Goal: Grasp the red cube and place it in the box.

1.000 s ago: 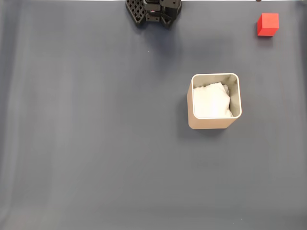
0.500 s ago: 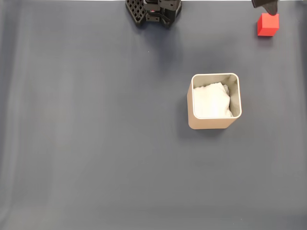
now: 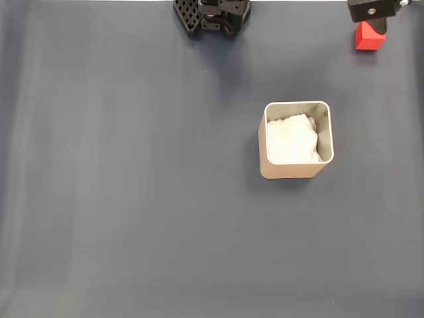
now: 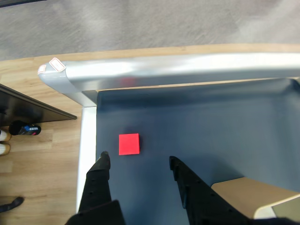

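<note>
Fingers of our gripper [image 4: 138,160] are standing apart, gripping nothing, and we are hovering just short of the red cube [image 4: 129,144], which is lying on the dark mat [image 3: 132,199] near its corner, well apart from the box [image 3: 295,170].

From the fixed view, the arm's black end is covering the top of the red cube [image 3: 368,40], and the frame's top edge is chopping that arm off, so no telling how its claw stands there. The black base [image 3: 212,14] is getting clipped up top too. In the wrist view the box [image 4: 255,199] is running out the bottom right corner, just a beige corner showing.
</note>
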Tool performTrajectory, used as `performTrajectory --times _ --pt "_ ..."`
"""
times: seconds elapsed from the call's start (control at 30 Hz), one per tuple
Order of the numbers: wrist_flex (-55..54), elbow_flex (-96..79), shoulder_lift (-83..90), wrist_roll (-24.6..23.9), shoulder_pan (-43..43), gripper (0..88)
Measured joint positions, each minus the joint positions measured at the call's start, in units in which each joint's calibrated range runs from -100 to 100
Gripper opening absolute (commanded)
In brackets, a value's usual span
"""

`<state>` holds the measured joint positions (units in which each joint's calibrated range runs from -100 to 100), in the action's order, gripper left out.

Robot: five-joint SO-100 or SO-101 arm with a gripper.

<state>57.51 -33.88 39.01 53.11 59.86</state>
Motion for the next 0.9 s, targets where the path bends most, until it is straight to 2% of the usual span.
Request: performTrajectory --times 0.5,0.9 --pt "-5.8 -8.9 -0.5 -1.4 2.0 33.2" --pt "-8.4 -9.7 -2.6 -2.4 2.6 33.7"
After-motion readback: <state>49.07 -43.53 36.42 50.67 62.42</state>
